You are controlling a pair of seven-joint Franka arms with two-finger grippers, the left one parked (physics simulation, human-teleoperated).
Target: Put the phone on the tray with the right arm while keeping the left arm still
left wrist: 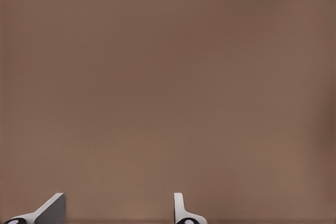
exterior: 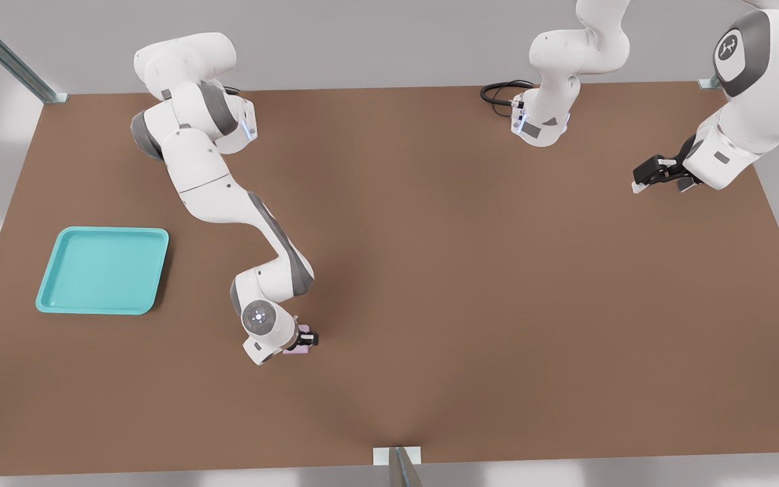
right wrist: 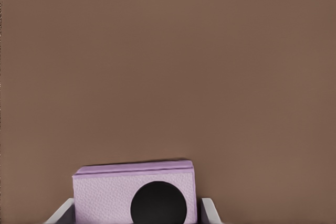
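Claw (exterior: 303, 340) open around phone (exterior: 298, 341); tray (exterior: 102, 270) well apart.

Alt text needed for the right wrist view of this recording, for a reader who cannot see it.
A pale pink phone with a round black lens sits between the two grey fingers of the right arm's pincer, which stand open around it. Beyond it stretches only the bare brown table; the tray is not in this view.
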